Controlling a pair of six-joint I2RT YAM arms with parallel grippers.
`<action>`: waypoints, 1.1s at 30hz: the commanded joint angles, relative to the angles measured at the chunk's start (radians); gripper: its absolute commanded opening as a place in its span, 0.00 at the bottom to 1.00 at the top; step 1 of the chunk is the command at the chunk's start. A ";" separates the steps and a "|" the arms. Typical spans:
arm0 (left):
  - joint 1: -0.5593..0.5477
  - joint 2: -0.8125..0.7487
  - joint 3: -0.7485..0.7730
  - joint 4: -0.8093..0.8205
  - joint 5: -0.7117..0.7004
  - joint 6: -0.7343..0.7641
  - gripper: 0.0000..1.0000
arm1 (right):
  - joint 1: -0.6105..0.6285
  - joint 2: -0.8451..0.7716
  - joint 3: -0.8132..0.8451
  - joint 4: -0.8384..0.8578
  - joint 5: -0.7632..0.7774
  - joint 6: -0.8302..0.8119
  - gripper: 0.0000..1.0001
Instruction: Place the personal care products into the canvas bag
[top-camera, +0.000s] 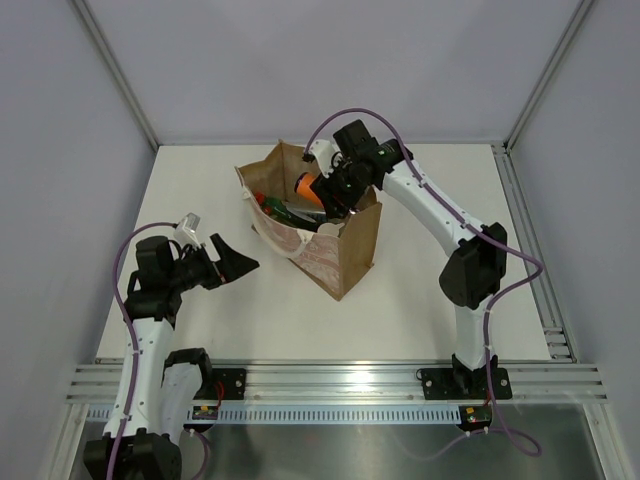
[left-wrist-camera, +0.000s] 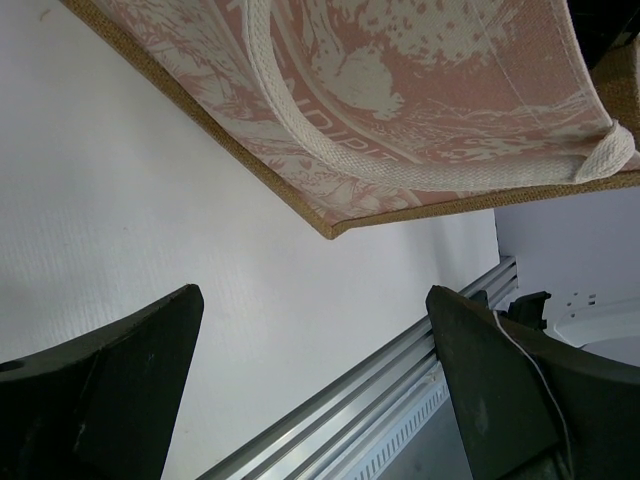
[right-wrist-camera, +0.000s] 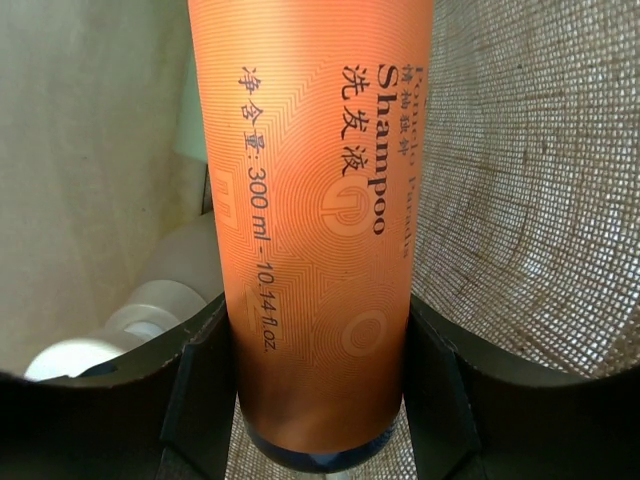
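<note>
The right hand (top-camera: 337, 188) is partly closed on the orange bottle (right-wrist-camera: 315, 220), 1 finger on each side, holding it inside the mouth of the canvas bag (top-camera: 352, 258). Below the hand, to its left, a cream-capped bottle (right-wrist-camera: 150, 305) lies in the bag. The step looks like the release: the fingers must part, then the hand lift straight out. The left hand (top-camera: 228, 262) hangs wide open and empty, the bag's patterned side just ahead.
</note>
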 joint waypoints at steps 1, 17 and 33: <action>-0.009 -0.021 -0.008 0.052 0.037 -0.002 0.99 | 0.000 -0.102 0.035 0.051 -0.018 -0.057 0.69; -0.012 -0.031 -0.008 0.050 0.030 -0.002 0.99 | -0.283 -0.514 -0.150 0.175 -0.106 0.224 1.00; -0.026 -0.067 -0.008 0.052 0.022 -0.004 0.99 | -0.598 -1.171 -1.049 0.469 0.396 0.414 0.99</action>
